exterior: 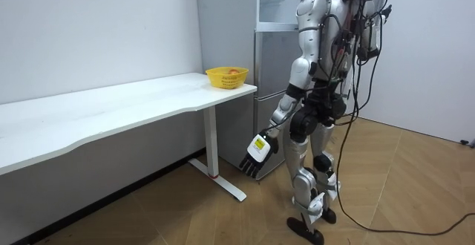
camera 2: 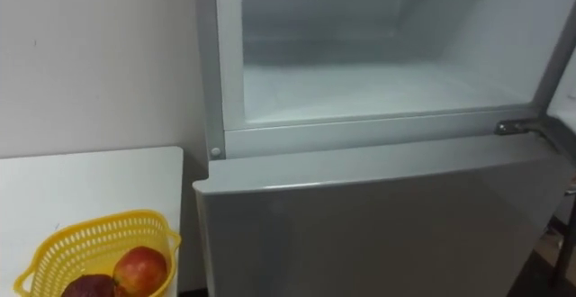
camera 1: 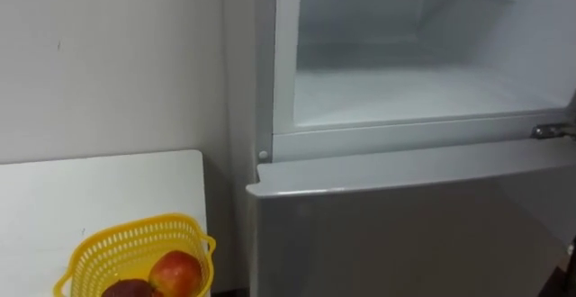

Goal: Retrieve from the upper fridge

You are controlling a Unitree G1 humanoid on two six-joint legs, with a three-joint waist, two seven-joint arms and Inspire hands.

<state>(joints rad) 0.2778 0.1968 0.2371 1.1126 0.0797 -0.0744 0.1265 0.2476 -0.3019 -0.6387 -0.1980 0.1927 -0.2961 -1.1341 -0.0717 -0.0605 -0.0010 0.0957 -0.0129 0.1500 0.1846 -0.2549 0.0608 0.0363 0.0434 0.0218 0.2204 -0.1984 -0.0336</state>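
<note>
The upper fridge compartment (camera 1: 405,90) stands open right in front of me, and its white shelf (camera 2: 360,90) shows bare. Below it the grey lower door (camera 1: 405,225) is closed. A yellow basket (camera 1: 135,252) sits on the white table (camera 1: 90,189) to my left and holds a red-yellow apple (camera 1: 175,272) and a dark red fruit (camera 1: 130,288). In the room view I stand upright facing the fridge (exterior: 278,22). My left hand (exterior: 257,156) hangs low beside my leg with its fingers straight, holding nothing.
The long white table (exterior: 111,111) runs along the wall, its end close to the fridge's side. A metal door hinge (camera 1: 549,130) sticks out at the compartment's lower right corner. Wooden floor (exterior: 401,193) lies open behind me.
</note>
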